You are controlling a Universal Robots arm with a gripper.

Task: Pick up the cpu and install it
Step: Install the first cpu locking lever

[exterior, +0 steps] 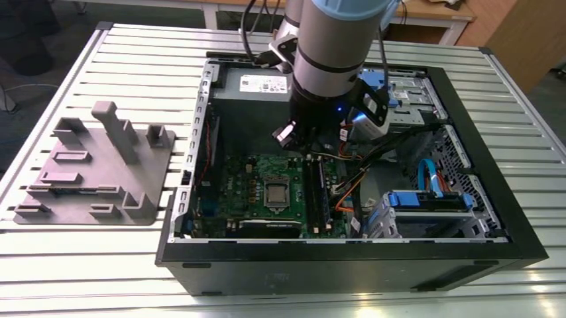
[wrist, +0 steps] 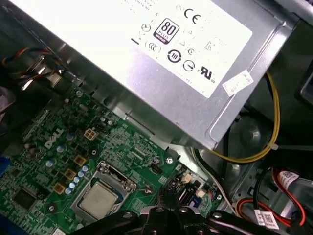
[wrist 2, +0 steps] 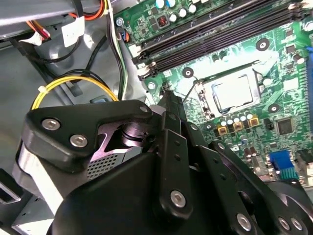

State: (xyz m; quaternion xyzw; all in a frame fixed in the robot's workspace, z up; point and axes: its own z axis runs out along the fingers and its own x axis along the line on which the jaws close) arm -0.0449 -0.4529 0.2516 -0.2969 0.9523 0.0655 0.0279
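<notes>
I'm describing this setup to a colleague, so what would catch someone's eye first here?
The open computer case on the slatted table, with the robot arm reaching down into it. Below the arm's hand lies the green motherboard, its silvery cpu already seated in the socket. A grey fixture sits at the exterior view's left.

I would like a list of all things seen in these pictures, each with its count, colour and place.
table: one, pale slatted metal, under everything.
computer case: one, black, open, on the table.
motherboard: one, green, flat inside the case.
cpu: one, silvery-grey, lying in the motherboard's socket, in both wrist views.
power supply: one, grey metal, inside the case beside the motherboard.
yellow cable: one, yellow, curving beside the power supply.
drive bay: one, blue and grey, on the exterior view's right of the motherboard.
fixture: one, grey, on the table, on the exterior view's left of the case.
arm: one, silver-grey, reaching down into the case.
gripper: one, black, above the motherboard, near the cpu.
</notes>
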